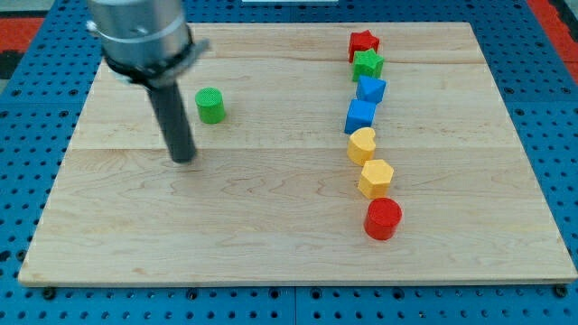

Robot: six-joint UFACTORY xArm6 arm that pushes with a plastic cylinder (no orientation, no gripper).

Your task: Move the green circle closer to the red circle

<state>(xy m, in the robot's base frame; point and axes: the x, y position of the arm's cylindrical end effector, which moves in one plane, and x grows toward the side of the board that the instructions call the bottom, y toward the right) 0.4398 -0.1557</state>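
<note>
The green circle stands on the wooden board at the upper left. The red circle stands at the lower right, at the bottom end of a column of blocks. My tip rests on the board just left of and below the green circle, apart from it. The rod rises from there to the arm's grey body at the view's top left.
A column of blocks runs down the right of the board: red star, green star, blue block, blue cube, yellow heart, yellow hexagon. A blue pegboard surrounds the board.
</note>
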